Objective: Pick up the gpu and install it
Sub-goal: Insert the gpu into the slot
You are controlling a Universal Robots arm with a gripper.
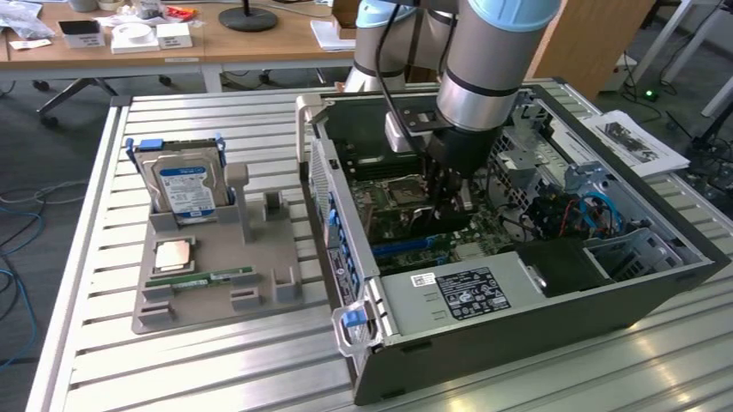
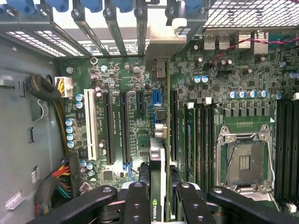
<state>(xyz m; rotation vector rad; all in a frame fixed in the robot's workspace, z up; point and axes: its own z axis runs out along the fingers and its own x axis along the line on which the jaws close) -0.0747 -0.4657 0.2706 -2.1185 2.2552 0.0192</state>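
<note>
Reaching down into the open case (image 1: 550, 283), the arm (image 1: 487, 60) blocks much of the exterior view: its wrist and the tool (image 1: 449, 193) cover the middle of the motherboard (image 1: 396, 219), and the gpu cannot be picked out there among the dark parts. The arm's upper end is cut off by the frame edge. In the wrist view the gpu (image 2: 160, 158) shows edge-on as a thin strip, so its face is hidden. Its far end, the metal bracket (image 2: 161, 46), lies near the case's row of slot covers (image 2: 112, 23). The card runs over the board between the long expansion slots (image 2: 125, 126), and whether its edge touches a slot cannot be told. The tool (image 2: 163, 203) is clenched on the gpu, with a black finger (image 2: 138, 200) on each flat side. The arm's last segment stands nearly upright, wrist pointing down into the case. On the exterior view's left, a grey holder (image 1: 172, 309) on the slatted counter (image 1: 206, 378) carries a hard drive (image 1: 189, 184) standing on edge and a memory stick (image 1: 201, 279) lying flat
</note>
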